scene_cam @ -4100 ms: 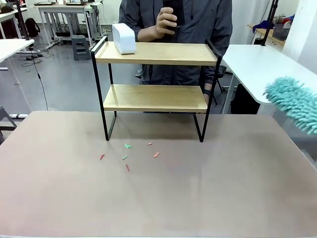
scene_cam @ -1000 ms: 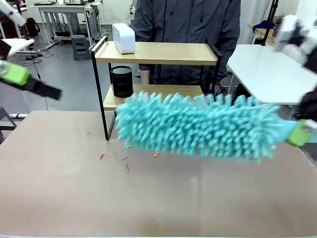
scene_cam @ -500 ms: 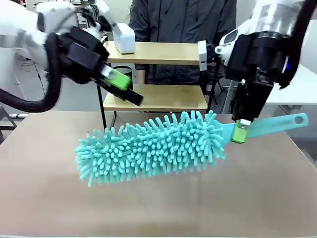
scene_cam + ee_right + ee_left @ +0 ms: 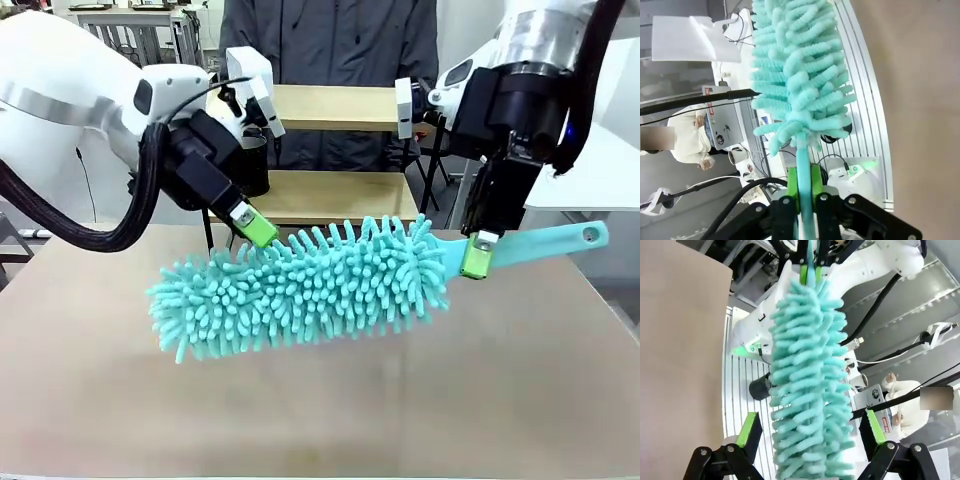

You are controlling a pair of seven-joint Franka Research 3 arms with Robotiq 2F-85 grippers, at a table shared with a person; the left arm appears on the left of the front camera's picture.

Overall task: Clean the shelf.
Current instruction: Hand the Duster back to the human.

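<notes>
Front view: my right pincer (image 4: 476,255) clamps one teal duster (image 4: 300,290) by its handle; left pincer (image 4: 810,435) gapes wide around its fluff.

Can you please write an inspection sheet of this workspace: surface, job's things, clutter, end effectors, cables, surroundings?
Surface: beige matte table top, bare where visible.
Job's things: two-tier wooden shelf in black metal frame at the far edge; fluffy teal microfibre duster with plastic handle held above the table.
Clutter: white boxy device on the top board; black cylindrical holder at the lower board, partly hidden.
End effectors: right end effector shut on the duster's handle; left end effector open, fingers on either side of the duster head.
Cables: black hose along the left arm.
Surroundings: person in dark jacket behind the shelf; white side table.
</notes>
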